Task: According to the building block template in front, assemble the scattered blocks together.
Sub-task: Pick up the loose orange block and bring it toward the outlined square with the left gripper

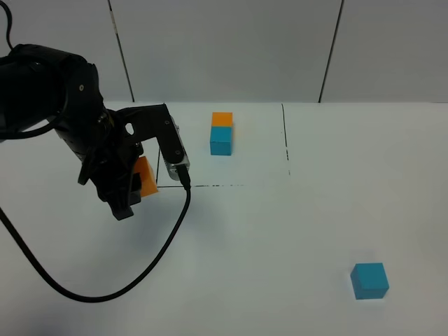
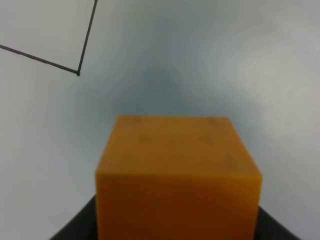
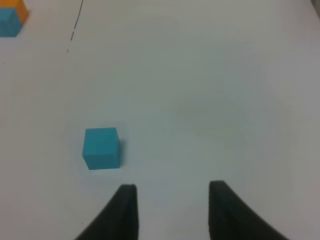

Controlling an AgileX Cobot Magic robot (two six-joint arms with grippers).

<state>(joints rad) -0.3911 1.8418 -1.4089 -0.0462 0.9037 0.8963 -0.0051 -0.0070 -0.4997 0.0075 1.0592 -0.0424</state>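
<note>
My left gripper [image 1: 134, 187] is shut on the orange cube [image 1: 148, 178], held above the table just outside the left side of the black outline [image 1: 287, 140]. The left wrist view is filled by that orange cube [image 2: 177, 175], with dark fingers [image 2: 75, 231] at its lower corners and a corner of the outline [image 2: 78, 72] beyond. The template [image 1: 222, 131], orange behind cyan, stands inside the outline at the back. The loose cyan cube [image 1: 369, 280] lies at the front right. In the right wrist view this cyan cube [image 3: 102, 148] sits ahead of my right gripper [image 3: 172, 207], off to one side; its fingers stand apart with nothing between them.
A black cable [image 1: 140, 273] loops from the left arm across the front left of the white table. A white back wall with dark seams [image 1: 332, 49] closes off the rear. The template [image 3: 10, 20] shows at a far corner of the right wrist view.
</note>
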